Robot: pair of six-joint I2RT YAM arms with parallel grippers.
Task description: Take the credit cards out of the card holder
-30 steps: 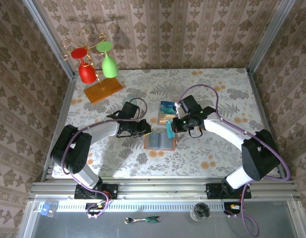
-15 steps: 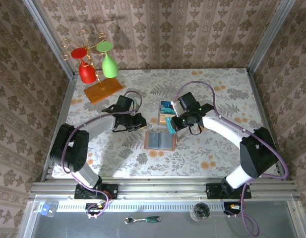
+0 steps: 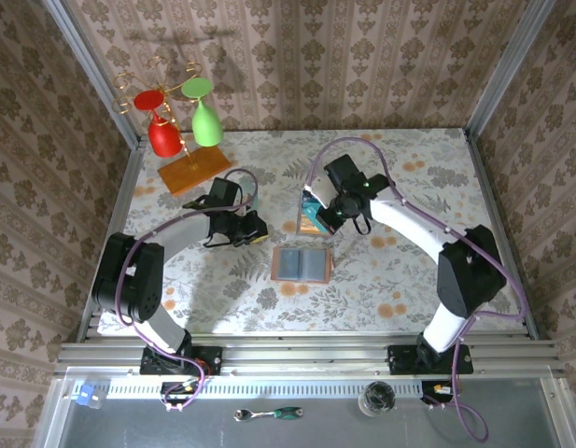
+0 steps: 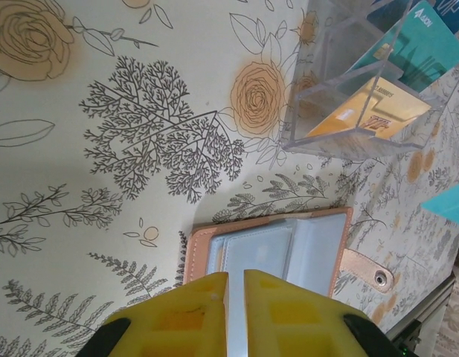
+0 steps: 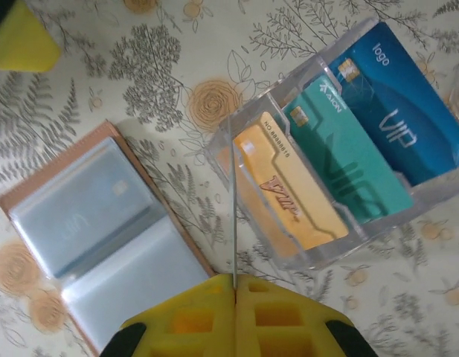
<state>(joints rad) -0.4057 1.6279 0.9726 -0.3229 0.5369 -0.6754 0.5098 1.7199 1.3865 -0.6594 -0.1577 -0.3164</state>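
While in right claw (image 5: pixel 234 288) (edge-on), card (image 5: pixel 234 216).

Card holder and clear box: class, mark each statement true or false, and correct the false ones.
1. The card holder lies open on the table. True.
2. The clear plastic box holds an orange card, a teal card and a blue card. True.
3. The card holder sits inside the clear plastic box. False: it lies on the table beside it.
4. The right gripper is wide open. False: it is shut on a thin card seen edge-on.
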